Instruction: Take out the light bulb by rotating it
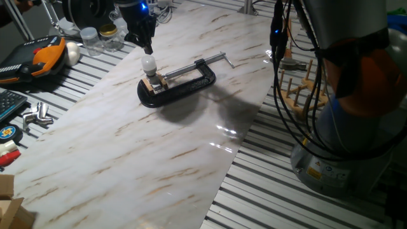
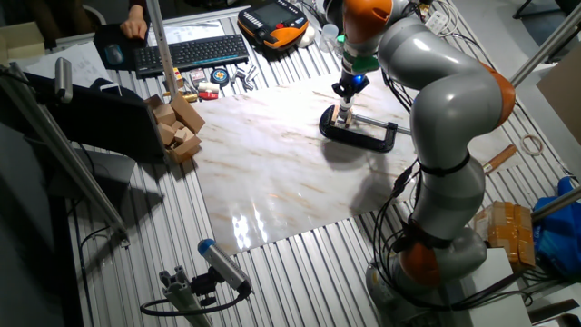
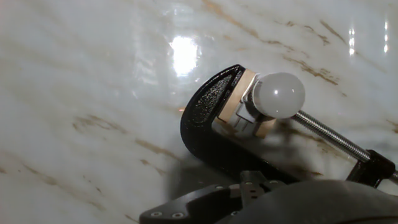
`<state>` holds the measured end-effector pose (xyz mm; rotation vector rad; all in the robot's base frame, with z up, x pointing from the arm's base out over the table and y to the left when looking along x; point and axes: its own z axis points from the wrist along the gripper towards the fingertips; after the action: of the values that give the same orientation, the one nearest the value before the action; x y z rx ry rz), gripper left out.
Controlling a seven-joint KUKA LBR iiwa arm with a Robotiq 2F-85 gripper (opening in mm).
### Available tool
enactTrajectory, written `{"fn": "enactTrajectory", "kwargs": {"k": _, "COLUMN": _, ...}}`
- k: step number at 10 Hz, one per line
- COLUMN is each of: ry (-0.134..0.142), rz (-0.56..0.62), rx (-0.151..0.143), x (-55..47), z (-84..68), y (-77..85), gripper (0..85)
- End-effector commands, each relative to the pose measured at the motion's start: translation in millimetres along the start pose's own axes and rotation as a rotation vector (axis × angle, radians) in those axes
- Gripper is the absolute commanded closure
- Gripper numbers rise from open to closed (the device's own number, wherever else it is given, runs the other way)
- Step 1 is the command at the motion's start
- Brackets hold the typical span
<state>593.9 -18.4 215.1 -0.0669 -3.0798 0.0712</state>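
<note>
Marble-patterned board covers the table middle; I read the scene from its near edge outward. On it lies a black C-clamp, flat on its side, its threaded screw running off toward the far right with a T-handle at the end. Clamped between the clamp's faces is a small wooden block with a socket, and the light bulb stands in it, frosted white, globe upward. In the hand view the light bulb sits right of centre, nothing touching it.

My gripper hangs just above the bulb, fingers pointing down; a small gap shows between fingertips and globe. The fingers are closed.

Beyond the board, on the slatted table: clear glass jars with lids, an orange-and-black teach pendant with a white egg-shaped object beside it. From the other fixed view I note wooden blocks off the board's left edge and a keyboard farther back.
</note>
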Motion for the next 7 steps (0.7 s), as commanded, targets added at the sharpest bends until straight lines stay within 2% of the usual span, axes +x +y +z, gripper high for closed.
{"fn": "enactTrajectory", "kwargs": {"k": 1, "ry": -0.006, "rz": 0.000, "rx": -0.004, "x": 0.1, "z": 0.1, "y": -0.2, "gripper": 85.0}}
{"fn": "enactTrajectory", "kwargs": {"k": 5, "ry": 0.000, "rz": -0.003, "rx": 0.001, "x": 0.1, "z": 0.1, "y": -0.2, "gripper": 85.0}}
{"fn": "enactTrajectory", "kwargs": {"k": 7, "ry": -0.007, "rz": -0.002, "rx": 0.004, "x": -0.2, "z": 0.7, "y": -1.4, "gripper": 85.0}}
